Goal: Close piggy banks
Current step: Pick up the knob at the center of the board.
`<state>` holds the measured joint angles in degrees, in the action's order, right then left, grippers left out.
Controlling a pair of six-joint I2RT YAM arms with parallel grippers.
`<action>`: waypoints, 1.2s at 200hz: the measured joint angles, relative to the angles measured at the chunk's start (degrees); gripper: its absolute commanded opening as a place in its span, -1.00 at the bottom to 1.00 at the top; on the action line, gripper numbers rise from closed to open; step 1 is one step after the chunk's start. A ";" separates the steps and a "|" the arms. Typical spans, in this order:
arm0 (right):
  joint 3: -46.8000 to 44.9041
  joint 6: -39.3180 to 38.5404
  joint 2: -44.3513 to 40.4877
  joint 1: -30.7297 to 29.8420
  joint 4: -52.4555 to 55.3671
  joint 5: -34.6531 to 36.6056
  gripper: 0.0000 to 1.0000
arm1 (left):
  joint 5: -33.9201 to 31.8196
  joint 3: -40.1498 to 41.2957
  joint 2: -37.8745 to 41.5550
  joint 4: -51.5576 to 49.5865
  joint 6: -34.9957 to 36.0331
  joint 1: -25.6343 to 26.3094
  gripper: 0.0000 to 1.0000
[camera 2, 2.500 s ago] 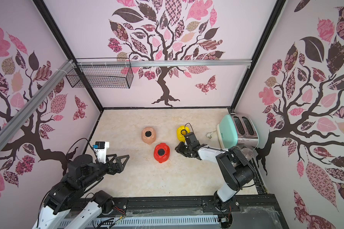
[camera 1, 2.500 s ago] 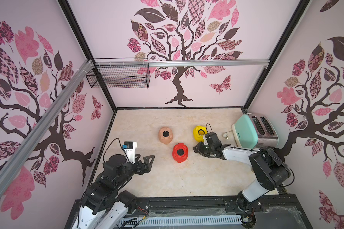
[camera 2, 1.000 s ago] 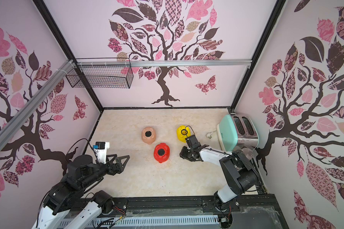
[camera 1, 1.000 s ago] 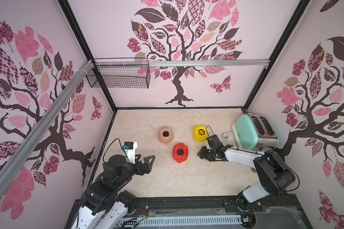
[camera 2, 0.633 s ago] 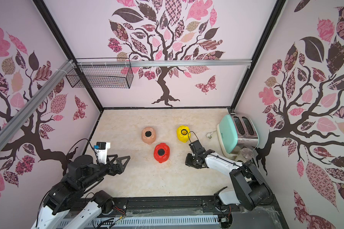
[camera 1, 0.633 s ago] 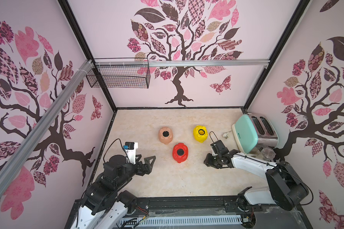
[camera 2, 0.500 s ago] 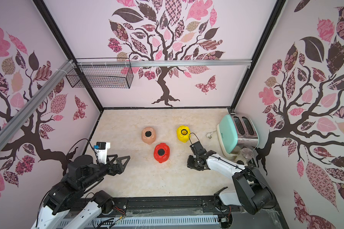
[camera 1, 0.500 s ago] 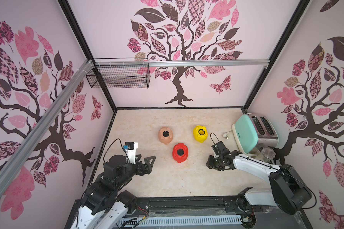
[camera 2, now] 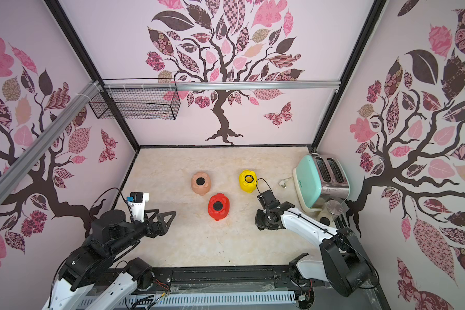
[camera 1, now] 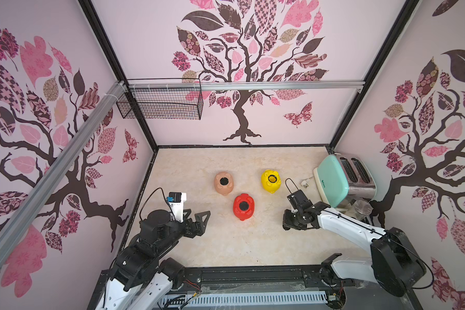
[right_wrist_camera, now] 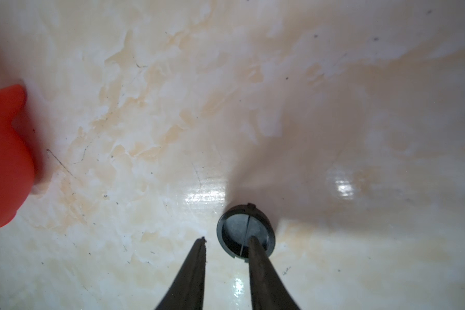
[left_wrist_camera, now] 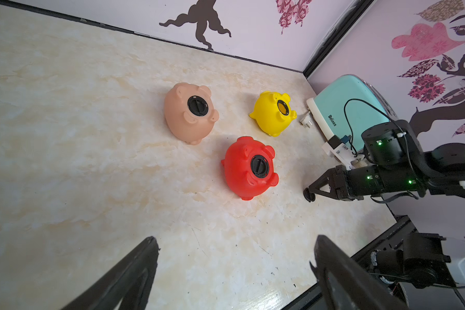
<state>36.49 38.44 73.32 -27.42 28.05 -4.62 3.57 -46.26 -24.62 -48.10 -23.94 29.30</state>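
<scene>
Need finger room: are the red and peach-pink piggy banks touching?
Apart. The left wrist view shows bare tabletop between the red piggy bank and the peach-pink piggy bank.

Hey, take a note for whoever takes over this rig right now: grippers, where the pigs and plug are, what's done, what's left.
Left gripper: open, empty, hovering over the table on its near left side.
Right gripper: down at the table, jaws narrow but not clamped; one finger over the loose plug, the other beside its rim.
Pigs: peach pig, red pig and yellow pig, all belly up mid-table.
Done: peach and red pigs plugged.
Left: grip the plug and seat it in the yellow pig's open hole.
</scene>
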 measured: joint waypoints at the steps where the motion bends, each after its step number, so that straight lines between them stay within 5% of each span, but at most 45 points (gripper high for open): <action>1: 0.00 0.04 0.00 0.00 0.02 0.04 -0.51 | 0.00 0.00 0.00 0.00 0.00 0.00 0.86; 46: 0.00 0.39 0.00 0.00 0.20 0.50 -0.76 | 0.17 0.00 0.37 0.00 0.00 0.00 0.86; 240: -1.40 0.50 4.15 0.00 -2.38 0.44 -0.76 | 0.22 0.00 0.66 0.00 0.02 0.00 0.86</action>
<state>35.09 38.94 77.47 -27.42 25.67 -4.19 3.79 -46.26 -23.97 -48.10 -23.92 29.30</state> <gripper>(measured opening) 0.123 0.930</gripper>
